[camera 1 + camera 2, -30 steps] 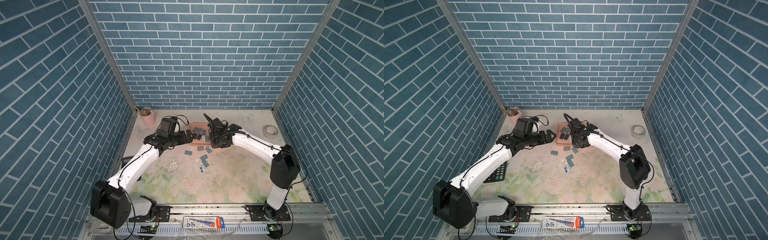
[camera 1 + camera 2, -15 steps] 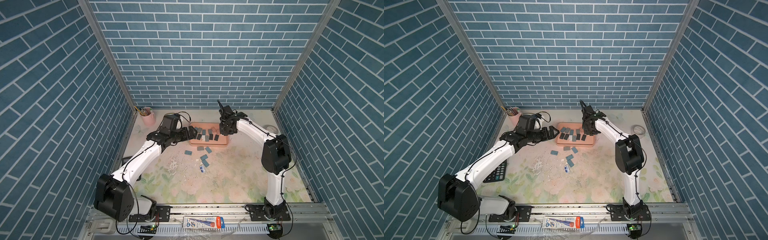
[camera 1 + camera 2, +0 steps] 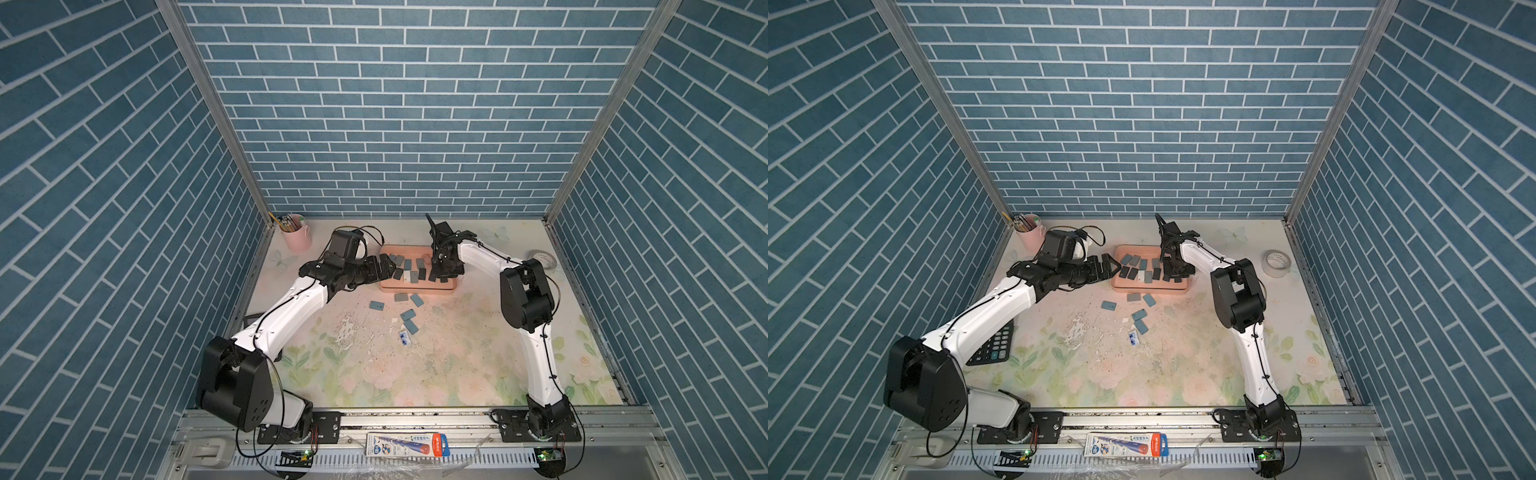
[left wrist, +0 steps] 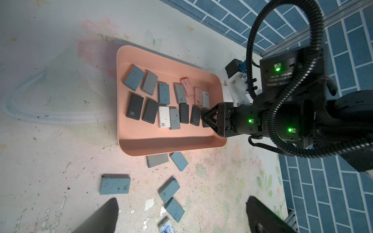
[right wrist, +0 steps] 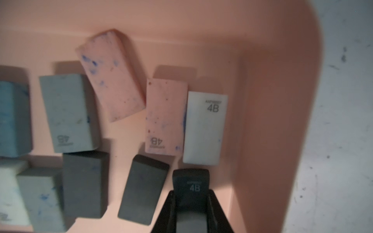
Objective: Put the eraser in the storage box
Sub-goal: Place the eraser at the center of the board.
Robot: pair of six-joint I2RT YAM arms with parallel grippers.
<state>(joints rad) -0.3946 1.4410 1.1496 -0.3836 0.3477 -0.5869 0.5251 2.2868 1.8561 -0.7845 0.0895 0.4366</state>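
Currently: right pincer (image 5: 191, 194) clamped on dark eraser (image 5: 190, 180), seemingly low in storage box (image 5: 272, 100); left pincer (image 4: 181, 209) wide, empty. Risk: landing atop neighbouring eraser (image 5: 143, 189).

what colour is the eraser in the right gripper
Black, with pale 4B lettering; the eraser shows best in the right wrist view.

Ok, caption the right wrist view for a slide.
Right tool shut on a black 4B eraser over the storage box.
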